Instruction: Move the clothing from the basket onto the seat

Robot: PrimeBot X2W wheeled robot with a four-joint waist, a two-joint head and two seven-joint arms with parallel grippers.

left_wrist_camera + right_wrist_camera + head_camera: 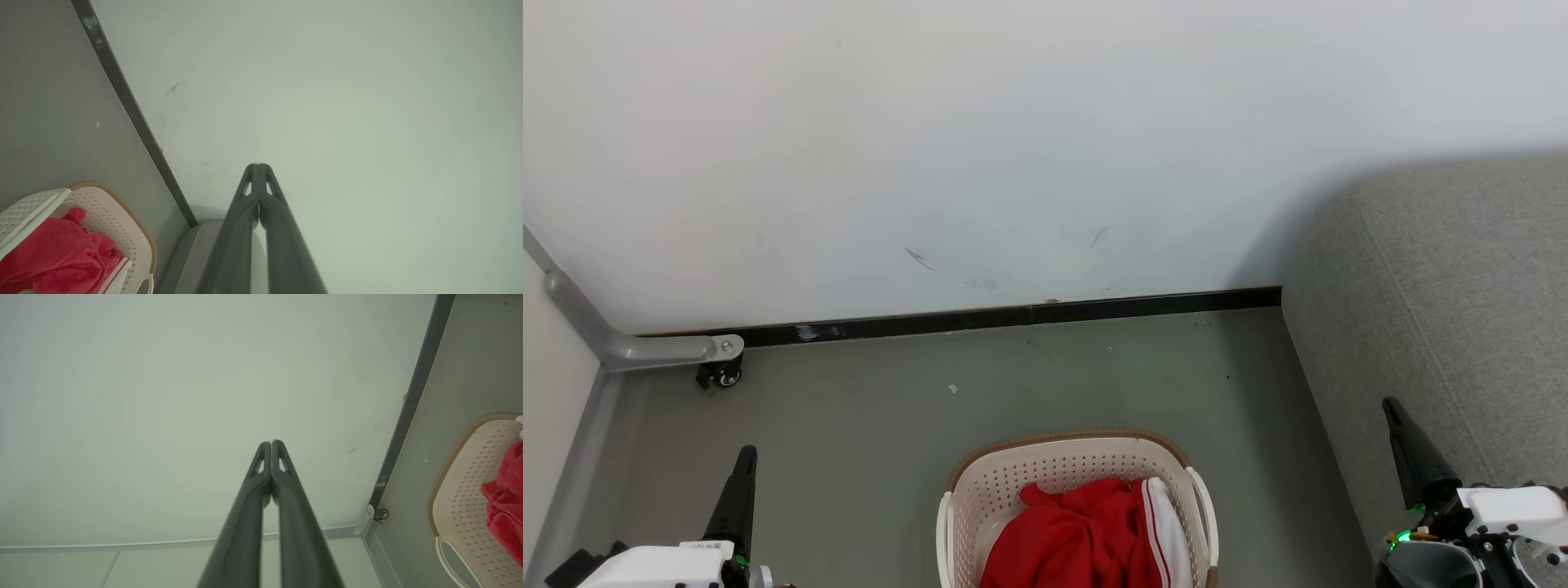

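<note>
Task at its outset: all visible red clothing (1086, 535) lies heaped in the laundry basket (1062, 464) on the floor (866, 425), none on the visible part of the grey seat (1445, 310), while left pincer (258, 166) and right pincer (271, 443) hang apart from it, fingers pressed together, empty.

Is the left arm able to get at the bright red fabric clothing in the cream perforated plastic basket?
Probably yes: the clothing lies uncovered in the open-topped basket, nothing stands between it and the left gripper, though it is shut.
</note>
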